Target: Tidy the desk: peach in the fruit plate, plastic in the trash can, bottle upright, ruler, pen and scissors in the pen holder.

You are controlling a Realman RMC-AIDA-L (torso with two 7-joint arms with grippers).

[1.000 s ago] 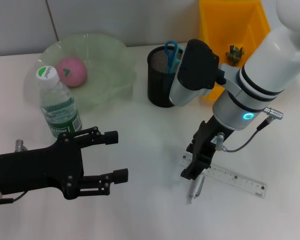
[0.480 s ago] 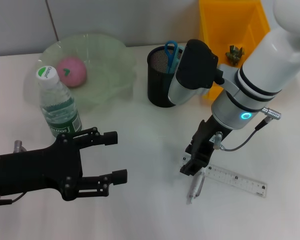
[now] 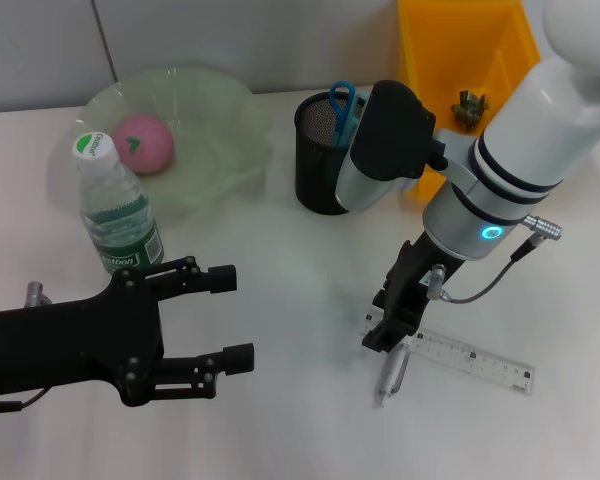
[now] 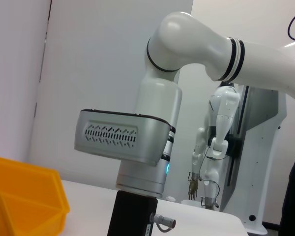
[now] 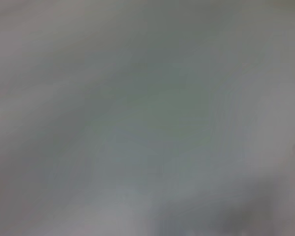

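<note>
Looking down from the head camera, I have the right gripper (image 3: 388,335) low over the white desk, its black fingertips at the left end of the clear plastic ruler (image 3: 460,358) and just above the slim silvery pen (image 3: 391,376) lying beside it. I cannot tell from here whether those fingers are parted or pinched on anything; they look bunched together, but the angle hides the gap. My right wrist camera gives only a featureless grey blur.

On my left, the left gripper (image 3: 225,315) hovers over the near desk with its two black, ribbed fingers spread wide and nothing between them. Its wrist camera looks across at the right arm's smooth white shell and grey vented housing (image 4: 122,136), with a corner of the yellow bin (image 4: 24,199) below.

Further back, the water bottle (image 3: 115,207) stands upright, clear ribbed plastic with a white cap and green label. Behind it sits the fruit plate (image 3: 210,130), a pale translucent green dish with a wavy rim, holding the round pink peach (image 3: 143,142). The pen holder (image 3: 323,155) is a black mesh cylinder, and the blue-handled scissors (image 3: 341,103) stick up out of it. A crumpled greenish scrap of plastic (image 3: 469,108) lies inside the glossy yellow bin (image 3: 500,45).
</note>
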